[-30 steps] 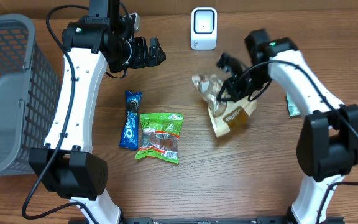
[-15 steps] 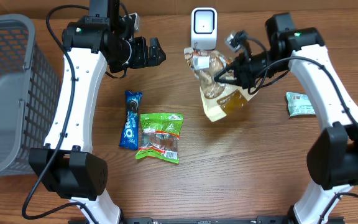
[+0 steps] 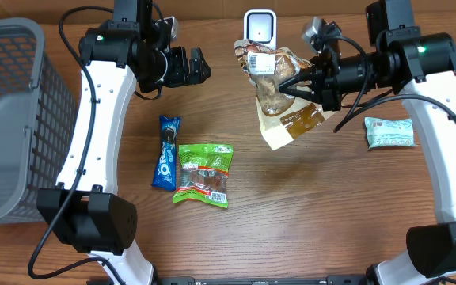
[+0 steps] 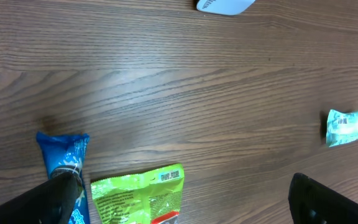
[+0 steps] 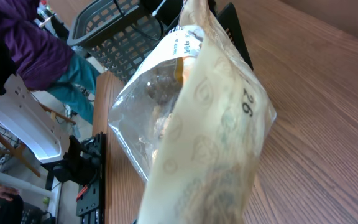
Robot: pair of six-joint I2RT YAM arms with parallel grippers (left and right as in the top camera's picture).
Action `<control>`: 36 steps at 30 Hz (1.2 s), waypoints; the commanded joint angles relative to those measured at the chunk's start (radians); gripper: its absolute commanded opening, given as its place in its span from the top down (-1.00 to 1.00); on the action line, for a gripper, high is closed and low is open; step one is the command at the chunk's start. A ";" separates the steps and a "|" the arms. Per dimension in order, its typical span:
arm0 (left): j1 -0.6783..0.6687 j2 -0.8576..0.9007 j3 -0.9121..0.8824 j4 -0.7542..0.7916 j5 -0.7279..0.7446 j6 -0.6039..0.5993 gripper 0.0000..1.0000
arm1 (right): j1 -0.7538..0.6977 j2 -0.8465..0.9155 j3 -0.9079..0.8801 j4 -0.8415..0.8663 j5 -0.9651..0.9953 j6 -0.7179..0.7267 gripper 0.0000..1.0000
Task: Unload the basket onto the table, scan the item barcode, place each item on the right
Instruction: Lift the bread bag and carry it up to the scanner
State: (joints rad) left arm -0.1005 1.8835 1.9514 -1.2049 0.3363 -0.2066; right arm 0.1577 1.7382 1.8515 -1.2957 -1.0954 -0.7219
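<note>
My right gripper (image 3: 298, 79) is shut on a cream and clear snack bag (image 3: 279, 99) and holds it off the table, just below and right of the white barcode scanner (image 3: 260, 36). The bag's top corner, with a white label, lies close to the scanner's face. In the right wrist view the bag (image 5: 210, 124) covers the middle of the frame and hides my fingers. My left gripper (image 3: 200, 67) hangs open at the upper left, holding nothing. In the left wrist view the two dark fingers (image 4: 42, 202) stand far apart over the table.
A blue cookie pack (image 3: 165, 152) and a green snack bag (image 3: 204, 174) lie side by side mid-table. A teal packet (image 3: 389, 132) lies at the right. A grey basket (image 3: 6, 119) stands at the left edge. The left wrist view shows the green snack bag (image 4: 138, 196) and the teal packet (image 4: 347, 126).
My right arm has lifted the snack bag off the table and carried it up towards the scanner. The left arm has not moved.
</note>
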 commanded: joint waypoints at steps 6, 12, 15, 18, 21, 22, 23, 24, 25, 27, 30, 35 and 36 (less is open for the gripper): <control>-0.005 0.002 0.019 0.001 -0.004 0.008 -1.00 | -0.003 -0.036 0.024 -0.005 -0.083 -0.020 0.92; -0.005 0.002 0.019 0.001 -0.004 0.008 -0.99 | -0.004 -0.036 0.024 0.010 -0.307 -0.038 0.93; -0.005 0.002 0.019 0.001 -0.004 0.008 -1.00 | -0.014 -0.036 0.024 0.038 -0.362 -0.018 0.93; -0.005 0.002 0.019 0.001 -0.004 0.008 -1.00 | -0.030 -0.036 0.024 0.098 -0.362 0.056 0.93; -0.005 0.002 0.019 0.001 -0.004 0.008 -1.00 | -0.031 -0.036 0.024 0.125 -0.361 0.080 0.93; -0.005 0.002 0.019 0.001 -0.004 0.008 -1.00 | -0.031 -0.036 0.024 0.128 -0.360 0.080 0.93; -0.005 0.002 0.019 0.001 -0.004 0.008 -1.00 | -0.031 -0.036 0.024 0.129 -0.356 0.081 0.93; -0.005 0.002 0.019 0.001 -0.004 0.008 -0.99 | -0.031 -0.036 0.024 0.134 -0.340 0.099 0.93; -0.005 0.002 0.019 0.001 -0.004 0.008 -1.00 | -0.031 -0.036 0.024 0.142 -0.314 0.130 0.93; -0.005 0.002 0.019 0.001 -0.004 0.008 -1.00 | -0.031 -0.036 0.022 0.142 -0.308 0.137 0.93; -0.005 0.002 0.019 0.001 -0.004 0.008 -0.99 | -0.031 -0.036 0.022 0.144 -0.307 0.145 0.93; -0.005 0.002 0.019 0.001 -0.004 0.008 -0.99 | -0.029 -0.036 0.022 0.167 -0.227 0.251 0.93; -0.005 0.002 0.019 0.001 -0.004 0.008 -0.99 | -0.028 -0.036 0.022 0.181 -0.190 0.307 0.93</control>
State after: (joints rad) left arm -0.1005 1.8835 1.9514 -1.2049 0.3363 -0.2066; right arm 0.1307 1.7382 1.8515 -1.1381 -1.3594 -0.5457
